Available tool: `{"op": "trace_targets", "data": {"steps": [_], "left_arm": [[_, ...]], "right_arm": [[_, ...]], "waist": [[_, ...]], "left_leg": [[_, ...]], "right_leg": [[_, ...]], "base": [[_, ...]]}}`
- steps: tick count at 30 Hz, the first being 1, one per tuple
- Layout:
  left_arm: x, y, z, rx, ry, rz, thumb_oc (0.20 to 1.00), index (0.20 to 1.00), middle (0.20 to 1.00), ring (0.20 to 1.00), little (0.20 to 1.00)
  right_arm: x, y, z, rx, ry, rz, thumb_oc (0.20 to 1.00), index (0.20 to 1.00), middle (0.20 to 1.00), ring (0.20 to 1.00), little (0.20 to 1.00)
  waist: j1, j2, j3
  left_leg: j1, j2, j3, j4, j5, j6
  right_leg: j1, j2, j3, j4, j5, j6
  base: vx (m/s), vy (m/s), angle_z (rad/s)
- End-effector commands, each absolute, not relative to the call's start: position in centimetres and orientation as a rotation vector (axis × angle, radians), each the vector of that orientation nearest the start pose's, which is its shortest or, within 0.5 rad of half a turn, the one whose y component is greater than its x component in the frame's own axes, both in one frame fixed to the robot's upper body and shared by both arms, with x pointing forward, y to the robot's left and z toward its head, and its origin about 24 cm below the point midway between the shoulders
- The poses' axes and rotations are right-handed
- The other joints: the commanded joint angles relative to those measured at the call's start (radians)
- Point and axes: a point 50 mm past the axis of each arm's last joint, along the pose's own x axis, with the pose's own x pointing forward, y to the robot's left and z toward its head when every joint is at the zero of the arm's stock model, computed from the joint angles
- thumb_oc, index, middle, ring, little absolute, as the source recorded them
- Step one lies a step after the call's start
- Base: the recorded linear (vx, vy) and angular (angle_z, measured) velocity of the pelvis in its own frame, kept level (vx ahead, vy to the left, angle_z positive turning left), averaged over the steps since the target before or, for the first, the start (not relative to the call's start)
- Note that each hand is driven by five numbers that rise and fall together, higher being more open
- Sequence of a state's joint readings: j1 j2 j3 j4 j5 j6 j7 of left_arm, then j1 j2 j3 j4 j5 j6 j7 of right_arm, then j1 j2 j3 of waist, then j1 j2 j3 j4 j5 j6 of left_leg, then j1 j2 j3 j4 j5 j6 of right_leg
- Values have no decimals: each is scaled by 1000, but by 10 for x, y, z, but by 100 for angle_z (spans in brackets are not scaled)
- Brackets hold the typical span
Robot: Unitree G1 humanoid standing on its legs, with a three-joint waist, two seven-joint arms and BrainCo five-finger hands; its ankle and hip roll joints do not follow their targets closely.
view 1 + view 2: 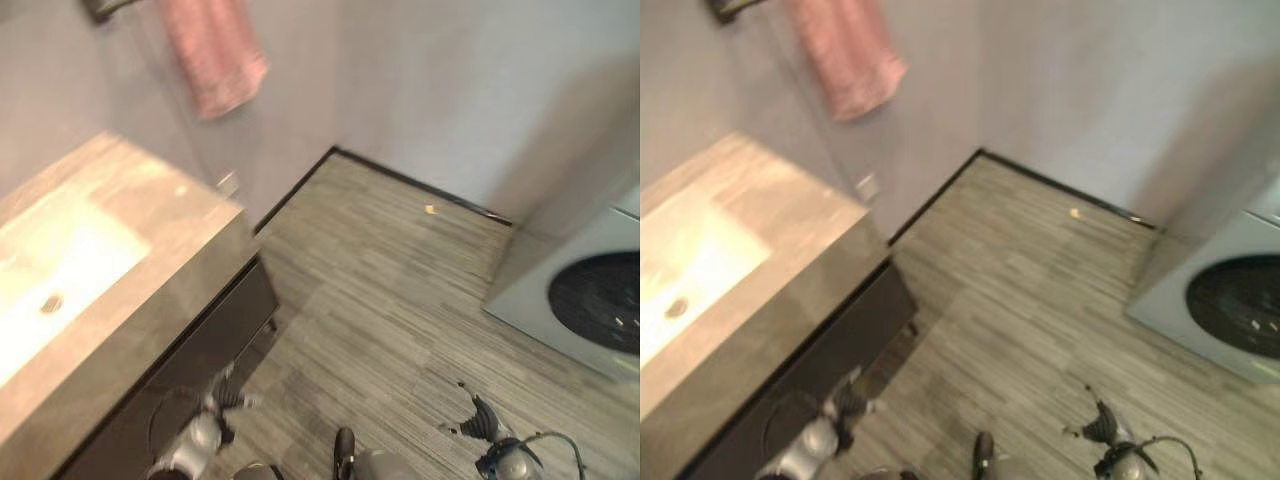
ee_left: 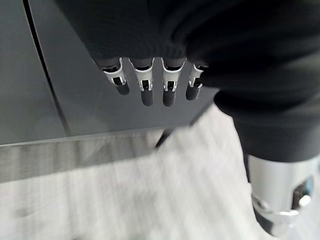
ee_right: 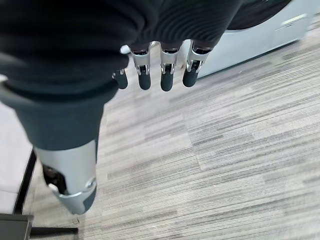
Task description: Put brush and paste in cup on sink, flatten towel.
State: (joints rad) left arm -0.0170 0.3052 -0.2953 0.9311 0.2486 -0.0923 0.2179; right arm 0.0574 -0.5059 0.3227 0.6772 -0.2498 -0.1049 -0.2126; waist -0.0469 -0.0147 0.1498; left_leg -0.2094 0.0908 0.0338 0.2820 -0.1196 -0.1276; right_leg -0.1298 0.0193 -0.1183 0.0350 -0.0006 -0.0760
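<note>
Both hands hang low at the near edge of the head views, holding nothing. Left hand sits just in front of the dark cabinet under the sink; in its wrist view the fingers hang straight and relaxed before the cabinet's dark front, thumb apart. Right hand hangs over the striped wood-look floor, well apart from the cabinet; its fingers are likewise straight and loose, with the washer beyond them. On the robot's left, the sink is a pale basin with a drain, set in a grey stone-look counter. A pink towel hangs on the wall above the counter's far end, from a dark bar. The washer stands at right against the wall. I cannot make out a brush, paste or cup on the counter.
</note>
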Motion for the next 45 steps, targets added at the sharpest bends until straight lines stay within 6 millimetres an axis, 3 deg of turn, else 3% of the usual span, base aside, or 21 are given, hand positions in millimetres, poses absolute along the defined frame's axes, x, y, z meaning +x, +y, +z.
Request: {"op": "trace_targets", "data": {"steps": [1, 2, 3, 6, 8, 10, 11, 12, 17, 19, 21, 23, 28, 38, 41, 44, 45], "left_arm": [[180, 230, -114, 744, 706, -40, 1000, 1000, 1000, 1000, 1000], [180, 230, -114, 744, 706, -39, 1000, 1000, 1000, 1000, 1000], [181, 230, -114, 759, 700, -57, 1000, 1000, 1000, 1000, 1000], [188, 227, -105, 777, 633, -99, 1000, 1000, 1000, 1000, 1000], [186, 232, -104, 743, 634, -47, 1000, 1000, 1000, 1000, 1000], [187, 237, -96, 718, 595, -5, 1000, 1000, 1000, 1000, 1000], [196, 236, -86, 724, 535, -29, 1000, 1000, 1000, 1000, 1000], [200, 237, -83, 726, 519, -38, 1000, 1000, 1000, 1000, 1000], [205, 239, -70, 595, 470, 17, 1000, 1000, 1000, 1000, 1000], [218, 237, -52, 470, 381, 70, 1000, 1000, 1000, 1000, 1000], [231, 232, -18, 414, 212, 79, 1000, 1000, 1000, 1000, 1000], [235, 227, -12, 335, 177, 92, 1000, 1000, 1000, 1000, 1000], [245, 214, -10, 362, 166, 58, 1000, 1000, 1000, 1000, 1000], [236, 220, -16, 341, 213, 47, 1000, 1000, 1000, 1000, 1000], [228, 225, -29, 327, 287, 54, 1000, 1000, 1000, 1000, 1000], [221, 232, -40, 347, 348, 80, 1000, 1000, 1000, 1000, 1000], [212, 239, -45, 341, 374, 116, 1000, 1000, 1000, 1000, 1000]], "right_arm": [[172, -270, -83, -846, 594, 59, 1000, 1000, 1000, 1000, 1000], [172, -270, -83, -847, 594, 59, 1000, 1000, 1000, 1000, 1000], [177, -268, -80, -856, 577, 76, 1000, 1000, 1000, 1000, 1000], [191, -251, -68, -1111, 447, 329, 1000, 1000, 1000, 1000, 1000], [191, -249, -72, -915, 491, 197, 1000, 1000, 1000, 1000, 1000], [196, -243, -68, -889, 454, 189, 1000, 1000, 1000, 1000, 1000], [197, -243, -64, -871, 435, 166, 1000, 1000, 1000, 1000, 1000], [196, -244, -63, -833, 434, 140, 1000, 1000, 1000, 1000, 1000], [190, -250, -65, -642, 475, 34, 1000, 1000, 1000, 1000, 1000], [196, -248, -60, -413, 447, -51, 1000, 1000, 1000, 1000, 1000], [197, -245, -51, -165, 380, -138, 1000, 1000, 1000, 1000, 1000], [198, -248, -50, -156, 368, -177, 1000, 1000, 1000, 1000, 1000], [206, -245, -49, -134, 361, -202, 1000, 1000, 1000, 1000, 1000], [205, -246, -55, -118, 403, -204, 1000, 1000, 1000, 1000, 1000], [198, -249, -62, -139, 451, -196, 1000, 1000, 1000, 1000, 1000], [191, -251, -69, -188, 506, -177, 1000, 1000, 1000, 1000, 1000], [194, -251, -70, -223, 515, -161, 1000, 1000, 1000, 1000, 1000]], "waist": [[51, -16, 11], [52, -17, 12], [45, -18, 10], [75, -13, 2], [77, -13, 6], [100, -19, 9], [101, -29, 12], [91, -34, 15], [89, -29, 21], [88, -23, 28], [91, -16, 51], [91, -17, 53], [92, -28, 43], [112, -53, 25], [116, -58, 17], [106, -60, 24], [111, -49, 46]], "left_leg": [[-51, -33, -16, -136, 156, 60], [-49, -33, -14, -137, 156, 60], [-32, -23, 32, -126, 136, 63], [33, -56, 63, -171, 103, 92], [88, -55, 145, -173, 75, 107], [100, -43, 184, -151, 58, 110], [89, -38, 192, -82, 56, 103], [69, -37, 175, -22, 47, 103], [45, 3, 192, 136, -29, 110], [25, 22, 184, 239, -76, 121], [13, 38, 181, 353, -144, 146], [3, 40, 168, 398, -165, 153], [1, 29, 156, 385, -179, 162], [11, -14, 134, 282, -144, 157], [31, -40, 130, 232, -131, 162], [68, -81, 131, 183, -127, 191], [107, -66, 166, 170, -135, 200]], "right_leg": [[91, -102, 18, 1, -61, 195], [91, -102, 20, 1, -62, 195], [95, -111, 27, 18, -74, 199], [84, -140, 0, 69, -80, 216], [53, -174, -47, 125, -57, 236], [25, -189, -137, 171, -50, 233], [20, -180, -168, 177, -67, 225], [19, -152, -128, 192, -90, 208], [8, -142, -146, 315, -176, 169], [-16, -140, -151, 410, -223, 151], [-30, -142, -156, 517, -283, 132], [-31, -139, -158, 550, -306, 124], [-22, -140, -166, 536, -307, 124], [14, -155, -156, 407, -234, 158], [13, -174, -140, 405, -197, 180], [-67, -211, -87, 519, -27, 219], [-170, -238, -132, 605, -2, 225]], "base": [[227, 78, -40], [110, 101, -34], [121, 142, -57], [122, 233, -48], [61, 227, -78], [19, 93, -133], [32, -10, -163], [20, -42, -130], [18, -9, 25], [1, -26, -12], [2, -32, -13], [11, -51, -3], [11, -16, 3], [66, 50, 9], [96, 128, -2], [116, 236, 5], [119, 235, -9]]}}
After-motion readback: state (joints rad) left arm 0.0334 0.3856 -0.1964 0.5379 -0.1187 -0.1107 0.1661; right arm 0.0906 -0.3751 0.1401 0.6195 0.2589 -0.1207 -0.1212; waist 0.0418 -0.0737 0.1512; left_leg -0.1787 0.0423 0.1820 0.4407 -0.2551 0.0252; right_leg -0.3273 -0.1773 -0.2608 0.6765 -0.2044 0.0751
